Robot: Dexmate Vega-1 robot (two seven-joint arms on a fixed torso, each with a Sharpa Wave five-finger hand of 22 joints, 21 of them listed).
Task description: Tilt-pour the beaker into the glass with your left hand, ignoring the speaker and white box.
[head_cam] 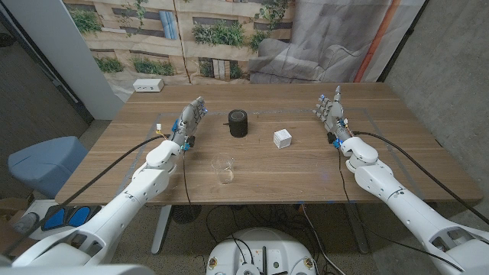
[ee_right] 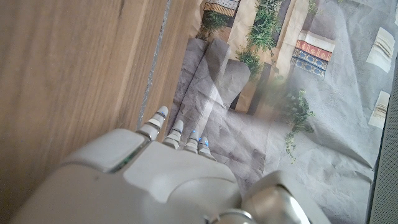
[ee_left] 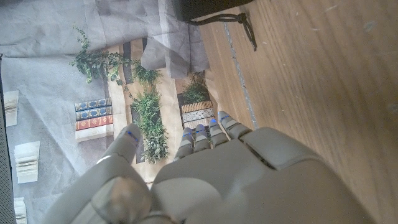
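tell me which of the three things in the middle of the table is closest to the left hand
The black speaker, just beside the left hand's fingers; the clear glass and white box sit farther off.

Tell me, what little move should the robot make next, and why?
Probably bring the left hand toward the near side of the table, to the clear glass vessel. That hand holds nothing, fingers apart, beside the black speaker, which is to be ignored. I see only one glass vessel, so whether it is the beaker is unclear.
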